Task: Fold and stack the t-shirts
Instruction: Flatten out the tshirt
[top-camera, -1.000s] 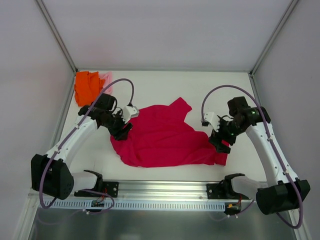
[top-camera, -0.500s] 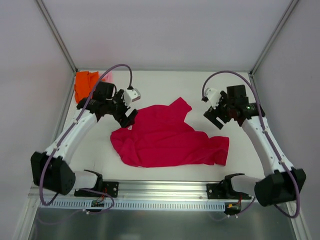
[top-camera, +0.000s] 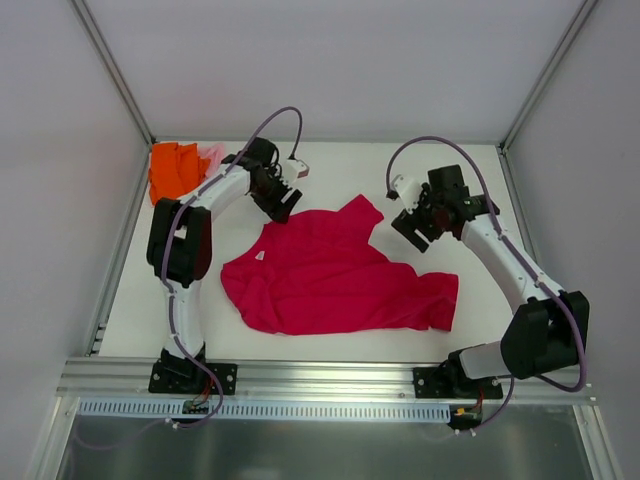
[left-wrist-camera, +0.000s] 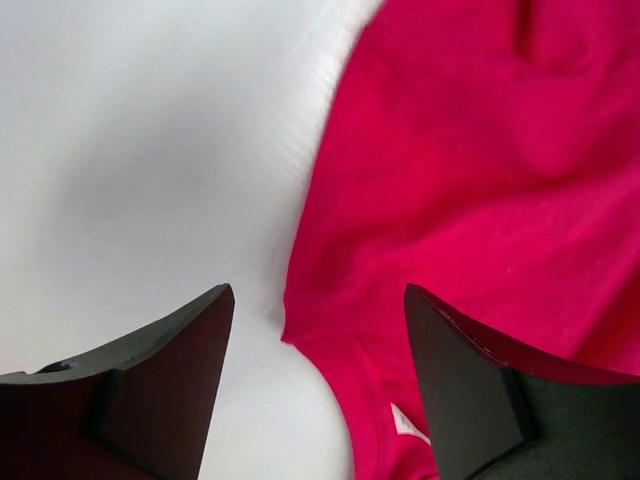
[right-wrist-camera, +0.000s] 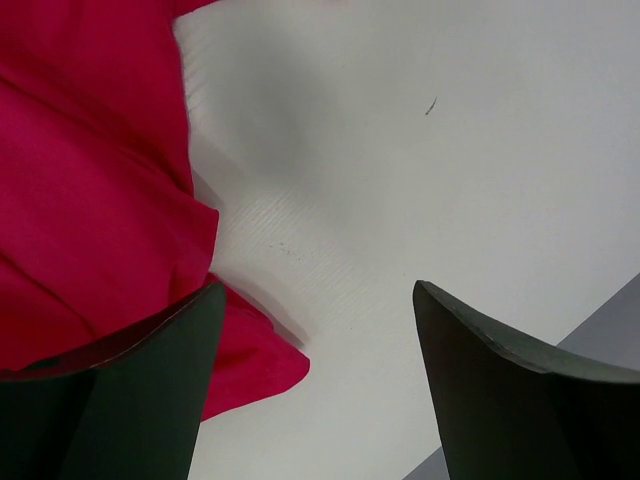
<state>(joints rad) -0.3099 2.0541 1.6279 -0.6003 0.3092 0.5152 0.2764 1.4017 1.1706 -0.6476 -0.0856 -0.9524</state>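
The crimson t-shirt, light and limp, lies rumpled at the desk centre, collar seemingly toward the left edge; pinch its far corners, near which the jaws of the left arm and right arm hang spread and empty.

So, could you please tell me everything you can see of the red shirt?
The red shirt is soft crimson cloth, unfolded and rumpled, spread flat on the white table. A sleeve-like flap points toward the far side; a small white label shows near its left edge. The left gripper and right gripper, both open, hang near its far edge; neither holds it.
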